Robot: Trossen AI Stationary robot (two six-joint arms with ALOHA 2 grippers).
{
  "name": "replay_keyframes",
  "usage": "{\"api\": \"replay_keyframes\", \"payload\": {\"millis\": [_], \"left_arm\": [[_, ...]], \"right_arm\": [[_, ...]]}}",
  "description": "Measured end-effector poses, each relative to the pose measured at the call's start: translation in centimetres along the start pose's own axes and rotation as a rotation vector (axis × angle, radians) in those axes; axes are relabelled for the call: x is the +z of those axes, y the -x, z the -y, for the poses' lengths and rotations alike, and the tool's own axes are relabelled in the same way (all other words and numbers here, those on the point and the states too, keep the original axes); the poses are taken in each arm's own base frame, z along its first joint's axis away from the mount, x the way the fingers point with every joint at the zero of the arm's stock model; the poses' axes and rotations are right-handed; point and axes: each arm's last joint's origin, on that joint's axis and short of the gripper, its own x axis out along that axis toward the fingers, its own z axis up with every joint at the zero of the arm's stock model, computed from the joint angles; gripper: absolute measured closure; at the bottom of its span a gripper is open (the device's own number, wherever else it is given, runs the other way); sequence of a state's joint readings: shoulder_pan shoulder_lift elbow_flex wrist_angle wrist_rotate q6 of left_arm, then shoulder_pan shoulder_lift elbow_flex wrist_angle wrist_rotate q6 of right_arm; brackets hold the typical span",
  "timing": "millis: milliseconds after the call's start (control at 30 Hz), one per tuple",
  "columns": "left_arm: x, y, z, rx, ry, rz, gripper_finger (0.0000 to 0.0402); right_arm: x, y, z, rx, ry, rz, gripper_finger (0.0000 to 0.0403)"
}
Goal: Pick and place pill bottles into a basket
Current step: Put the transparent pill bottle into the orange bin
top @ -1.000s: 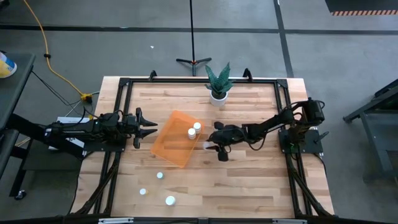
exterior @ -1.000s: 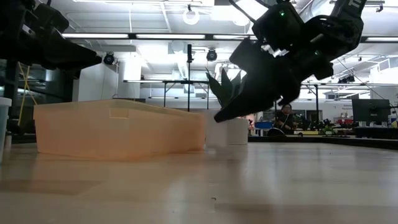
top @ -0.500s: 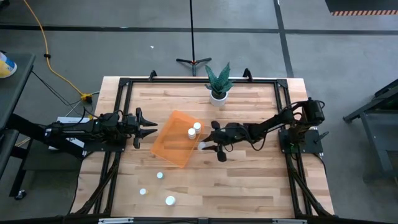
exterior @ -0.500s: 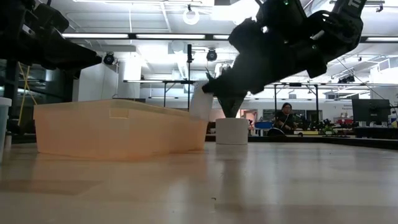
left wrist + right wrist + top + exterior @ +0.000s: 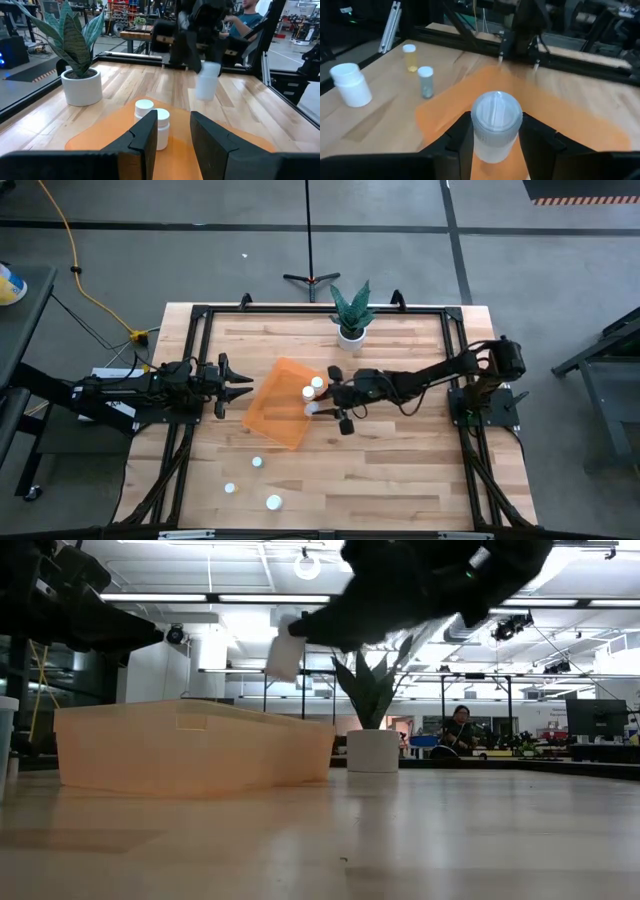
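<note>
My right gripper point(image 5: 320, 406) is shut on a white pill bottle point(image 5: 312, 408), held in the air over the right rim of the orange basket point(image 5: 280, 415); the low view shows the bottle point(image 5: 285, 646) well above the basket point(image 5: 190, 745). Two pill bottles point(image 5: 308, 392) point(image 5: 317, 383) stand in the basket on their bases. Three more point(image 5: 257, 462) point(image 5: 230, 488) point(image 5: 273, 502) stand on the table near its front left. My left gripper point(image 5: 240, 385) is open and empty at the basket's left side. My right gripper pinches the bottle's body point(image 5: 492, 145) between its two fingers point(image 5: 462, 137), one on each side below the cap point(image 5: 496, 112). The fingers come slanting down from the table's right. The bottle is lifted clear, slightly tilted, over the basket's right rim point(image 5: 310, 735).
A white pot with a green plant point(image 5: 350, 330) stands at the table's far edge, behind the basket. A black frame point(image 5: 200, 315) runs around the table. A person point(image 5: 458, 728) sits in the room beyond.
My right gripper has gone up and toward the table's left with the bottle, from beside the basket's right end to above its right rim. The bottle has been lifted from below rim height to well above it.
</note>
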State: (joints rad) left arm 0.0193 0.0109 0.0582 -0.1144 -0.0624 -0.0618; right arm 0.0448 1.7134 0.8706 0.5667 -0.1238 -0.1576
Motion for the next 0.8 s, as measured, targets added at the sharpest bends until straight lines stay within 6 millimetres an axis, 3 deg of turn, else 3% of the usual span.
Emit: {"api": "replay_keyframes", "payload": {"millis": [167, 500, 800], "left_arm": [[0.0, 0.0, 0.0, 0.000, 0.000, 0.000, 0.0252], [0.0, 0.0, 0.0, 0.001, 0.000, 0.001, 0.0252], [0.0, 0.0, 0.0, 0.001, -0.001, 0.001, 0.0252]], "right_arm": [[1.3, -1.1, 1.0, 0.007, 0.044, -0.031, 0.0279], [-1.0, -5.1, 1.8, 0.097, 0.014, -0.115, 0.0277], [-2.6, -5.3, 3.0, 0.082, -0.065, -0.189, 0.0276]]}}
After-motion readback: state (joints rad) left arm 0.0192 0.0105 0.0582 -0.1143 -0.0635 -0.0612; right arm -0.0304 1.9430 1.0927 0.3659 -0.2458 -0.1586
